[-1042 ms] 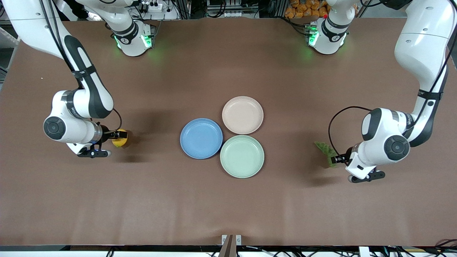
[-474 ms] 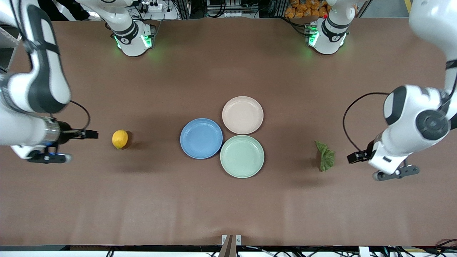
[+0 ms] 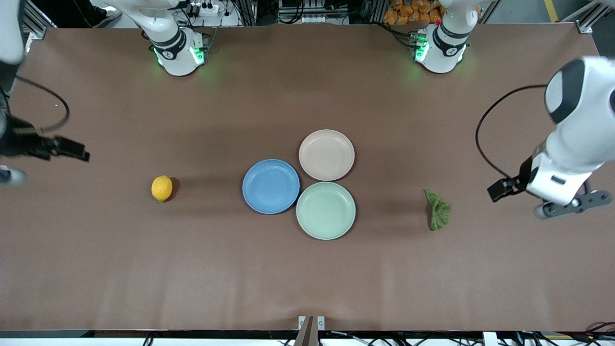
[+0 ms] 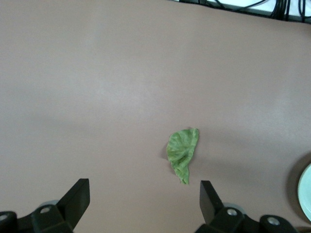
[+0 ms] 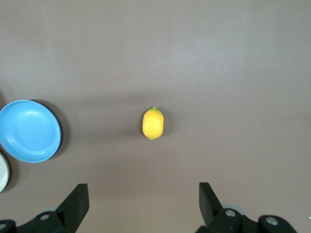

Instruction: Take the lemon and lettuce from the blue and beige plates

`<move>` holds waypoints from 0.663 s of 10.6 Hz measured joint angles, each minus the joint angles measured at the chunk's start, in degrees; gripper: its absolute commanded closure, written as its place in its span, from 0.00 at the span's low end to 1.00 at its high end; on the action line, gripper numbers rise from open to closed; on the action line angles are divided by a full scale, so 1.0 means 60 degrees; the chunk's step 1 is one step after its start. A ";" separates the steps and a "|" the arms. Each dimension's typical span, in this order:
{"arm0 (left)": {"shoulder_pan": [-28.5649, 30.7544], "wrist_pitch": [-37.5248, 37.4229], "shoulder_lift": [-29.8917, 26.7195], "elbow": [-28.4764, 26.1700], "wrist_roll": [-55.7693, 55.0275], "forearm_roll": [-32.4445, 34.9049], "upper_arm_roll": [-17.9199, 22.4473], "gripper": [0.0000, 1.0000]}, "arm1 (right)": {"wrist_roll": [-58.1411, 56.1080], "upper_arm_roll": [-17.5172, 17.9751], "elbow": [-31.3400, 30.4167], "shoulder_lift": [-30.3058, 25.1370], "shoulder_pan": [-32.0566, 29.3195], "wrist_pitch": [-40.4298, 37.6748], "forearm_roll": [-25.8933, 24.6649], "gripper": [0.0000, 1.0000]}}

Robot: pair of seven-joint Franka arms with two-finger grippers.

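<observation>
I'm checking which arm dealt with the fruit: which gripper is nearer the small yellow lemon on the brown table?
The right. The right gripper is open, up over the table's right-arm end, near the small yellow lemon. The left gripper is open, past the wrinkled green lettuce leaf.

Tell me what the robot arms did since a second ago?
Both let go: the right gripper left the lemon on the table, the left gripper left the lettuce. Both lifted away toward their table ends, jaws open. The three plates stayed put.
</observation>
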 measured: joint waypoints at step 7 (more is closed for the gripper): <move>-0.0754 -0.1319 -0.1530 0.0043 0.1566 -0.1092 0.0926 0.00 | -0.0009 0.0002 -0.0335 -0.0192 0.0215 -0.0073 -0.0437 0.00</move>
